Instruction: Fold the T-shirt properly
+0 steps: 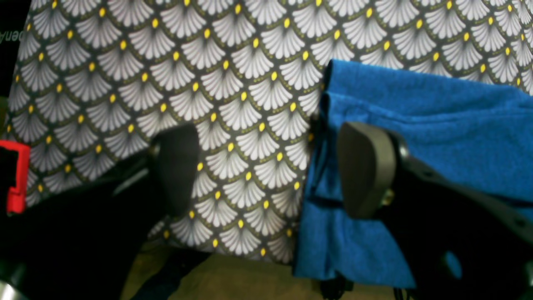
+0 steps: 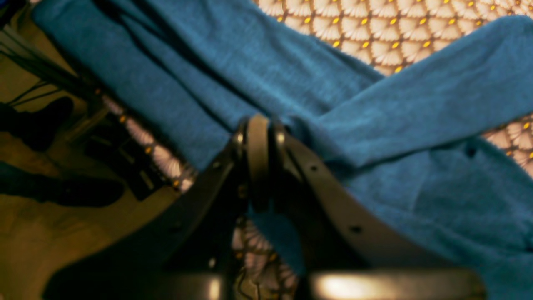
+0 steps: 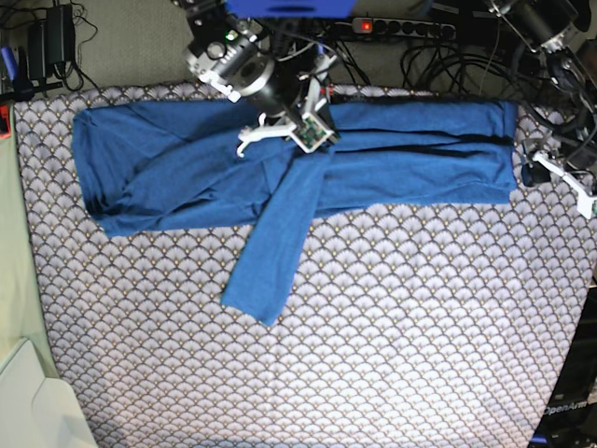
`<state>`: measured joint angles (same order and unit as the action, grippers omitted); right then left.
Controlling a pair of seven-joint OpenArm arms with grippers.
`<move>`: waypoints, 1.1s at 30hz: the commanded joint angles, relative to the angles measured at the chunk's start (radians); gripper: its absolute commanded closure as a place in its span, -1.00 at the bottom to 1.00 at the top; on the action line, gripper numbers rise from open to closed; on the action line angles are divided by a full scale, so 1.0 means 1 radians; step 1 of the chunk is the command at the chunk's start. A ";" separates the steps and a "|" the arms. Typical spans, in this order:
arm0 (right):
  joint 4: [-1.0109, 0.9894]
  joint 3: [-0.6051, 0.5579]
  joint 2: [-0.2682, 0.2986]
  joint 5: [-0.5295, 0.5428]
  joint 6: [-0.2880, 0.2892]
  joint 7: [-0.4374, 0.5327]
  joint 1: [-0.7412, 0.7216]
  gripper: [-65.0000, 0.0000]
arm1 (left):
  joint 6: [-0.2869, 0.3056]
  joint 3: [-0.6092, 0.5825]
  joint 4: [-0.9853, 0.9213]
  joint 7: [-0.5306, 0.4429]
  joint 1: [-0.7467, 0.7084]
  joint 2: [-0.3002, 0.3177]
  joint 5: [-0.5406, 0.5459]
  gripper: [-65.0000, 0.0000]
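While the T-shirt (image 3: 187,168) lies spread along the far part of the surface (image 3: 373,336), which carries a fan-patterned covering, we record it as partly folded: the body forms a long horizontal band and one sleeve (image 3: 275,252) runs diagonally out of that band toward the near side.

We find the right end effector (image 2: 258,137) over the upper middle of the garment, close to where the sleeve leaves the body. Its two fingers (image 2: 258,158) are pressed together, clenched. In the right wrist view blue fabric lies below the tips, but we cannot tell whether any cloth is pinched between them.

We find the left end effector (image 1: 266,166) at the garment's end on the base view's right, near the surface's edge. Its fingers stand wide apart, released. In the left wrist view one pad (image 1: 366,166) sits in front of the folded blue edge, while the other pad (image 1: 179,166) is over bare patterned covering, clear of the cloth. The fabric edge falls between the two pads, nearer the pad on that view's right; whether the pad touches the cloth we cannot tell.
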<state>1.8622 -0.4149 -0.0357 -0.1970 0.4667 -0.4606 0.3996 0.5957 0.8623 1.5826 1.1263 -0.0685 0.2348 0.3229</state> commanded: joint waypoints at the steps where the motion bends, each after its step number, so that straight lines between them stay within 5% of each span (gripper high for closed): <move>1: 0.014 -0.005 -0.007 0.015 -0.003 0.024 -0.004 1.00 | 0.000 0.004 0.022 -0.010 0.012 0.018 0.012 -0.56; 4: 0.014 -0.008 -0.007 0.015 -0.003 0.024 -0.004 0.93 | 0.000 0.004 0.022 -0.010 0.012 0.018 0.012 -0.56; 13: 0.021 -0.055 0.046 0.015 -0.001 0.027 -0.004 0.28 | 0.000 0.004 0.022 -0.010 0.012 0.018 0.012 -0.56; 19: 0.090 -0.019 0.072 0.015 -0.001 0.024 -0.026 0.20 | 0.000 0.004 0.045 -0.019 0.012 0.018 0.025 -0.56; 24: 0.107 0.061 0.070 0.015 -0.001 0.024 -0.028 0.20 | -0.001 -0.008 0.120 -0.019 0.019 0.016 0.160 -0.56; 29: 0.107 0.158 0.072 0.015 -0.001 0.024 -0.026 0.20 | -0.012 -0.209 0.154 -0.019 0.115 0.011 0.195 -0.56; 33: 0.107 0.261 0.072 0.015 -0.001 0.023 -0.026 0.20 | -0.013 -0.400 0.134 -0.021 0.220 -0.059 0.178 -0.56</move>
<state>1.9503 -0.1555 0.0360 -0.1925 0.4675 -0.4606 0.3771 0.5800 0.4591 1.7058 1.1202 0.1356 0.1677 0.4942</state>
